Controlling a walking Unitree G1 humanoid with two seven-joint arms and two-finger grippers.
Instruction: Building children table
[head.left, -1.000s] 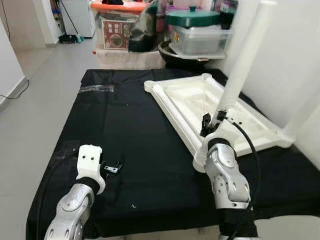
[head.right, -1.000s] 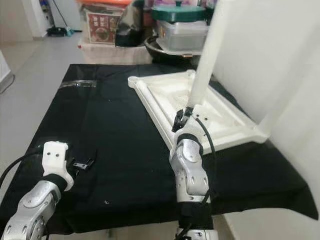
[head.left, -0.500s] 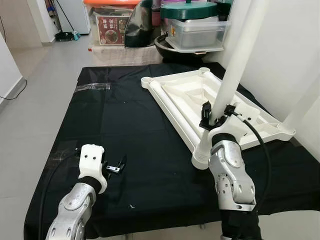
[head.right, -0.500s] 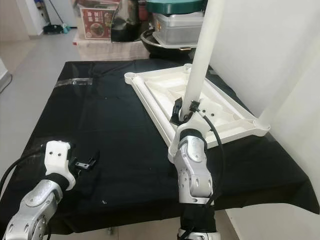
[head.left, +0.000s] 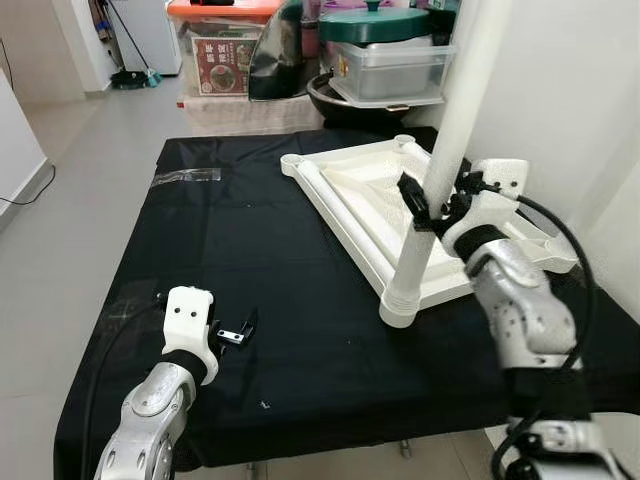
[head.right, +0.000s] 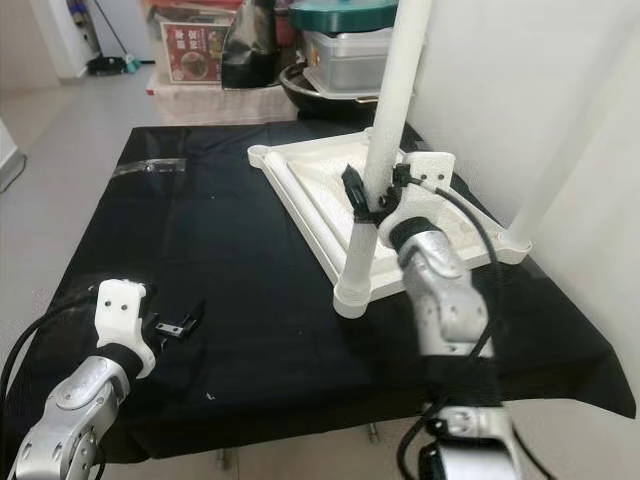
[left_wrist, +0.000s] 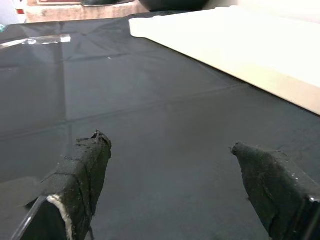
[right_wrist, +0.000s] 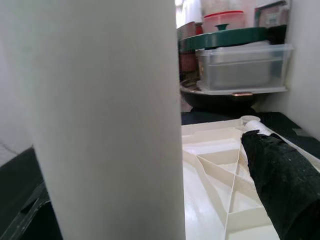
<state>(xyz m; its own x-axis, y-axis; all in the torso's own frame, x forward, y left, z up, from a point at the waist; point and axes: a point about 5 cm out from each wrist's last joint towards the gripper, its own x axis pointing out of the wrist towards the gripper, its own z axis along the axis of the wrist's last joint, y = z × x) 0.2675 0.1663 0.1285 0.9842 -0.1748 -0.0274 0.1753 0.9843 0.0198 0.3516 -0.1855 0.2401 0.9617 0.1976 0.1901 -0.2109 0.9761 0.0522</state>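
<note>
Surface: black cloth-covered table (head.left: 300, 250), pale tiled floor (head.left: 70, 170) around | Task item: upturned white plastic tabletop (head.left: 370, 195) laid on cloth by white wall (head.left: 560, 90) | right gripper (head.left: 432, 205) open round upright white tube leg (head.left: 440, 170) at near corner | left gripper (left_wrist: 185, 185) held wide apart, empty, above cloth | Behind: stacked plastic storage boxes (head.left: 390, 50)
</note>
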